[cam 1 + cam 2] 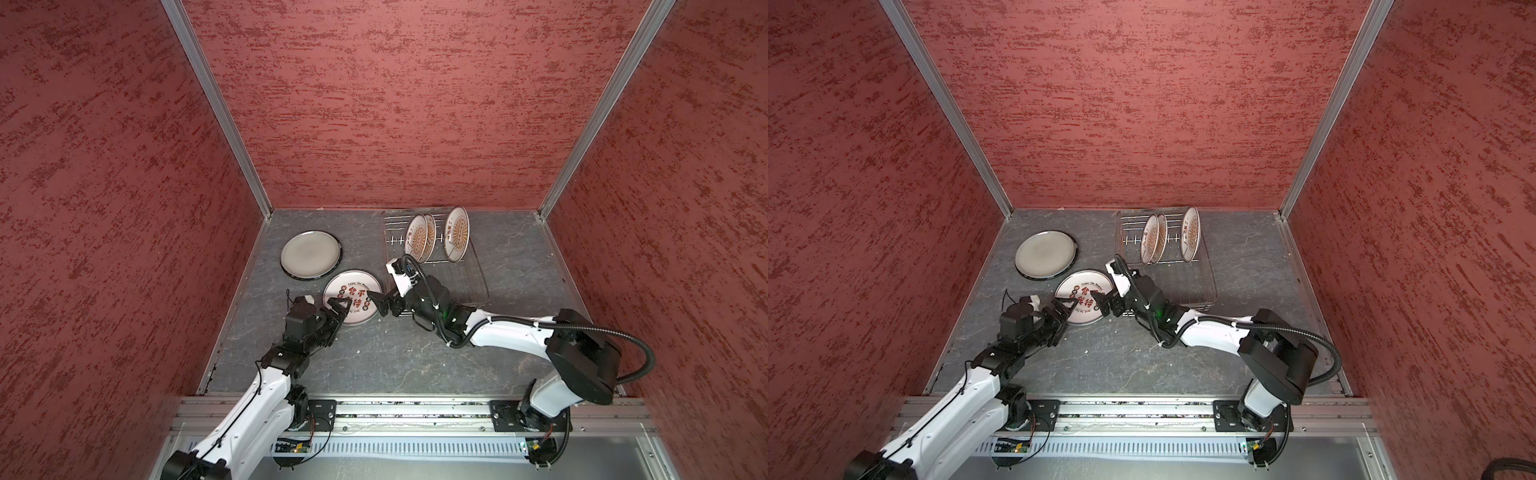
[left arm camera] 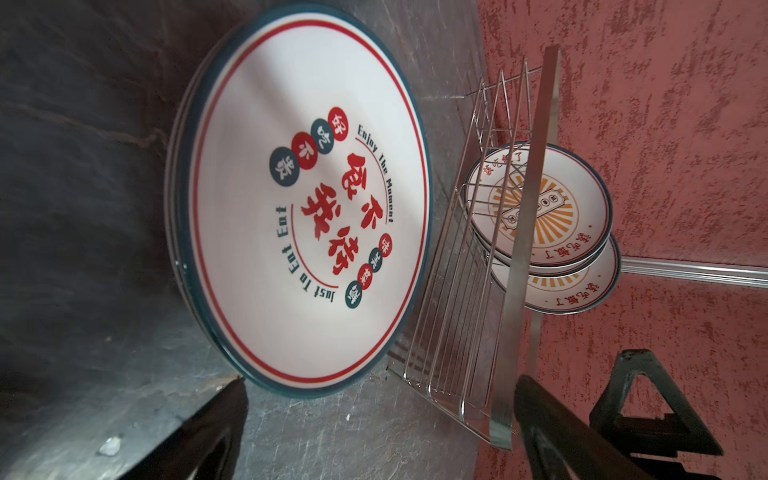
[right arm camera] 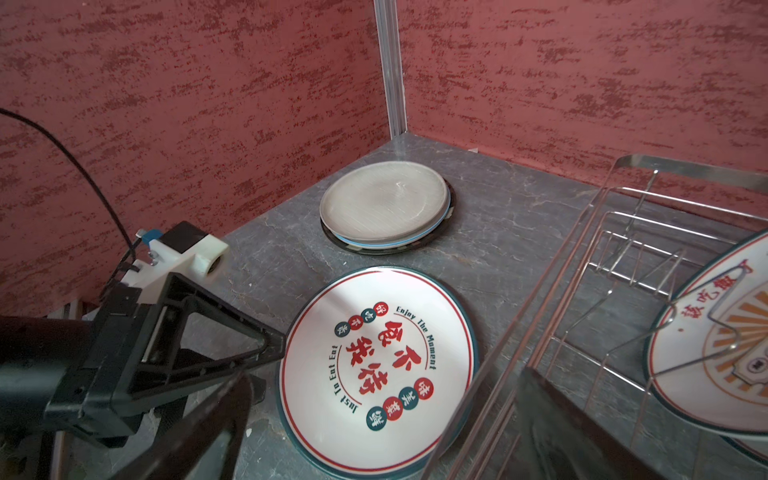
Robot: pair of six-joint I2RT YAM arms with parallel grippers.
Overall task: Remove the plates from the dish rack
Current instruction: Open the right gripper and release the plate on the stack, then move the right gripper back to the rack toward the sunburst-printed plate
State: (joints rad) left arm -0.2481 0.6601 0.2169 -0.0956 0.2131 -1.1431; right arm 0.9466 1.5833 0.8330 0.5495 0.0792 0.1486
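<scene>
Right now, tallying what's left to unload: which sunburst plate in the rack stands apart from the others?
The rightmost sunburst plate in both top views: a gap separates it from the other two, which lean together to its left.

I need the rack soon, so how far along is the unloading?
Done: a plain grey round plate and a white round plate with red characters lie flat on the table. In hand: nothing; left gripper and right gripper stand open at that white plate. Left: three white sunburst plates upright in the silver wire dish rack.
</scene>
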